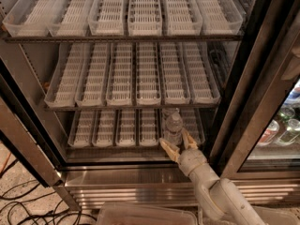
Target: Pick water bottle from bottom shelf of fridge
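Observation:
The fridge stands open with three rows of white slotted trays. On the bottom shelf a small clear water bottle with a white cap stands upright in a lane tray right of centre. My gripper is at the front edge of that shelf, just below and in front of the bottle. It is open, with one finger on each side of the bottle's base. I cannot tell whether the fingers touch the bottle.
The arm reaches in from the lower right. A second, glass-fronted cabinet with coloured bottles stands to the right. The dark door frame runs close beside the gripper. Cables lie on the floor at the lower left.

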Motion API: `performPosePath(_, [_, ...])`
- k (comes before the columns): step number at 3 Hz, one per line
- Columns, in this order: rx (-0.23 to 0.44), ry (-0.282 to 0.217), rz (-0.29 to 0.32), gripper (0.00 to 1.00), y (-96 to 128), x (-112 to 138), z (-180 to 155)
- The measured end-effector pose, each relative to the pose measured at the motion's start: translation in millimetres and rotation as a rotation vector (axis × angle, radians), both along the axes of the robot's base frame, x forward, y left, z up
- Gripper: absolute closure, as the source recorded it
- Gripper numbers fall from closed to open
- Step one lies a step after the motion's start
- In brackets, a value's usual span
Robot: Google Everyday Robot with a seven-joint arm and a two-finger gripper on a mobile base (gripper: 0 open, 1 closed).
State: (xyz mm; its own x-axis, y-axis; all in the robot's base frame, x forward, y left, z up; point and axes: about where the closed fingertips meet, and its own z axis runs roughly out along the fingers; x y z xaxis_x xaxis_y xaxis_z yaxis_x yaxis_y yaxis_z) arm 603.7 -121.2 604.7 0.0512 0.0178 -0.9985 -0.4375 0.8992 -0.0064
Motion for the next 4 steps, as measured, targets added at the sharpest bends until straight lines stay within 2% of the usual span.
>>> performPosePath(1, [-0.005,-0.002,0.010,0.33,4.8,11.9,4.8])
performPosePath(2, [-0.013,0.005,0.026,0.43,12.1,19.5,4.6])
performPosePath(4, [-0.013,0.005,0.026,0.85,12.3,19.6,4.6])
